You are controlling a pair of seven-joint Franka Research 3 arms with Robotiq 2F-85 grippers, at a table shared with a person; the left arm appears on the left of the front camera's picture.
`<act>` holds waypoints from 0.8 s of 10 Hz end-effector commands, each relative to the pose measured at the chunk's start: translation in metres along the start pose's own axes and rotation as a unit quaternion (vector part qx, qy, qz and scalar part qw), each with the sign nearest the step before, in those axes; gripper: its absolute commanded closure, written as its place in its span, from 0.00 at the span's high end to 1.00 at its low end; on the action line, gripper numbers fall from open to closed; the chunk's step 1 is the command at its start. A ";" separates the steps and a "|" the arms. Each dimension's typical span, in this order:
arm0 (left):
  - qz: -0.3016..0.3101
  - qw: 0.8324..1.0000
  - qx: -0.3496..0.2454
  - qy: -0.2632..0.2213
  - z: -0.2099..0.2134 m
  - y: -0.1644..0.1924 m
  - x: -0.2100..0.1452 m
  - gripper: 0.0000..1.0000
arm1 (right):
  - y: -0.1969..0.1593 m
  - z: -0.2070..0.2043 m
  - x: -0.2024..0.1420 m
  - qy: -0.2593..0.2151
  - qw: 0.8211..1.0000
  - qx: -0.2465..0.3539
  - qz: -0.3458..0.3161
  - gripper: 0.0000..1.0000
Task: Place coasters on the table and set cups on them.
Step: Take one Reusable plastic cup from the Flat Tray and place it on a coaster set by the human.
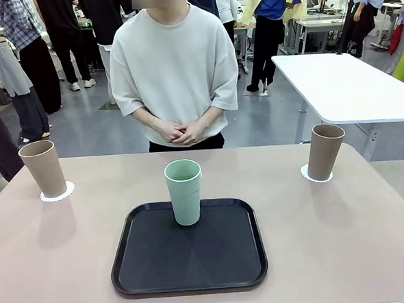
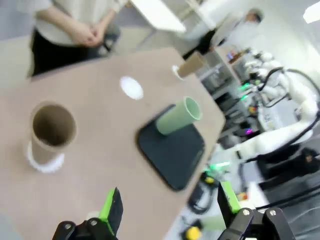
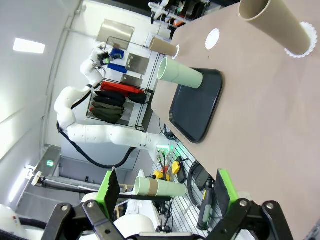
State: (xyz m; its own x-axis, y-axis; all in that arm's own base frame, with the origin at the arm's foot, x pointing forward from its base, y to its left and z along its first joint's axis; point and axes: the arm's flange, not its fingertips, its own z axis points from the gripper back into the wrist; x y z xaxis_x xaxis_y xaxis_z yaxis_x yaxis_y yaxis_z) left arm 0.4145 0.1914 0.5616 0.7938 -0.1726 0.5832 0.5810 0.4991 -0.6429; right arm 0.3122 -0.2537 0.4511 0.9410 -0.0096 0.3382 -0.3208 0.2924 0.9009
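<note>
Nearest, the left hand (image 2: 170, 202) and the right hand (image 3: 166, 187) both hang released above the worktop (image 1: 331, 240), green pads wide apart with nothing between them. A black tray (image 1: 147, 265) lies at the middle of the near edge, and the green cup (image 1: 184, 192) stands upright on its far half. Beyond the tray, in the middle toward the far edge, a bare coaster (image 2: 131, 87) lies flat with no cup on it. Toward the far left corner the left brown cup (image 1: 43, 168) stands upright on the left coaster (image 1: 57, 195). Toward the far right corner the right brown cup (image 1: 324, 151) stands on the right coaster (image 1: 306, 174). A person (image 1: 173, 64) stands behind the far edge, arms folded low in front.
</note>
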 end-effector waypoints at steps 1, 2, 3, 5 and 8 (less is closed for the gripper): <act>-0.077 0.989 0.121 0.029 -0.043 -0.045 0.016 1.00 | 0.000 0.001 0.000 -0.002 1.000 -0.001 0.000 1.00; -0.111 0.974 0.185 0.071 -0.077 -0.065 0.032 1.00 | 0.000 0.001 0.000 -0.002 1.000 -0.001 0.000 1.00; -0.133 0.960 0.226 0.102 -0.113 -0.078 0.039 1.00 | 0.000 0.001 0.000 -0.002 1.000 -0.001 0.000 1.00; -0.175 0.934 0.255 0.180 -0.184 -0.091 0.045 1.00 | 0.000 0.001 0.000 -0.002 1.000 -0.001 0.000 1.00; -0.229 0.895 0.269 0.273 -0.270 -0.100 0.035 1.00 | 0.000 0.001 0.000 -0.002 1.000 -0.001 0.000 1.00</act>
State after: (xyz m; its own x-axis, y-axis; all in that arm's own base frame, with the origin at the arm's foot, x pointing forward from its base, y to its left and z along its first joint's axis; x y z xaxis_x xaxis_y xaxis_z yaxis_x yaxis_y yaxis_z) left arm 0.4290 -0.0906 0.5147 0.5532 -0.7550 0.3520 0.8075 0.5899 -0.0035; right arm 0.3113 -0.2550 0.4511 0.9411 -0.0134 0.3378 -0.3191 0.2942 0.9009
